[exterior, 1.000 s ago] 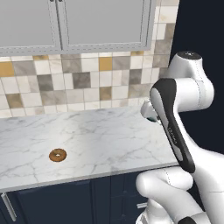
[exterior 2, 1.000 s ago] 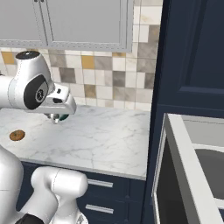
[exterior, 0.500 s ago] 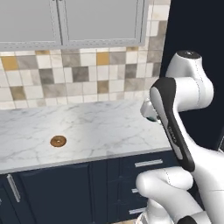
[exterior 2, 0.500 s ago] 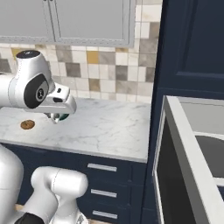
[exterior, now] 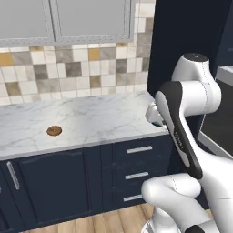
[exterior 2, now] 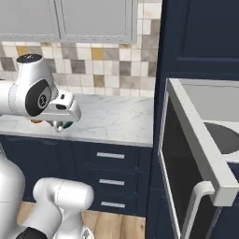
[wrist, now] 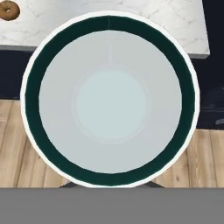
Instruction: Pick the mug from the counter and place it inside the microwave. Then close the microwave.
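Step in hand: transport. The mug (wrist: 109, 98) is off the counter (exterior: 91, 120) and carried by the gripper (exterior 2: 59, 125), which hangs in front of the counter's edge, over the navy drawers (exterior 2: 111, 179) and the wood floor (wrist: 17, 144). Claw state: jaws nearly shut, pinched on the mug (the hand view looks straight down into it: pale inside, dark green ring at the rim, white outer edge; fingers themselves hidden behind it, so exactly where on the wall they bite I can't tell). In the right base view a bit of green shows under the hand, so the mug hangs below the wrist, mouth toward the cam. The microwave (exterior 2: 200, 140) sits to the robot's right, well apart from the gripper, door (exterior 2: 186, 154) swung wide open toward the base, dark turntable (exterior 2: 224, 137) visible inside. Next move, as I judge it: swing arm right, past the door's edge w/o clipping it, bring the mug in over the turntable, lower, release, back out, then push the door shut. Risk: door juts into the path, approx between hand and cavity. Count: 1 mug, 1 donut (exterior: 54, 131) left on the counter near the left, 1 microwave w/ 1 bar handle (exterior 2: 198, 205), 3 drawer pulls (exterior: 139, 149) in the left base view, 1 gripper.
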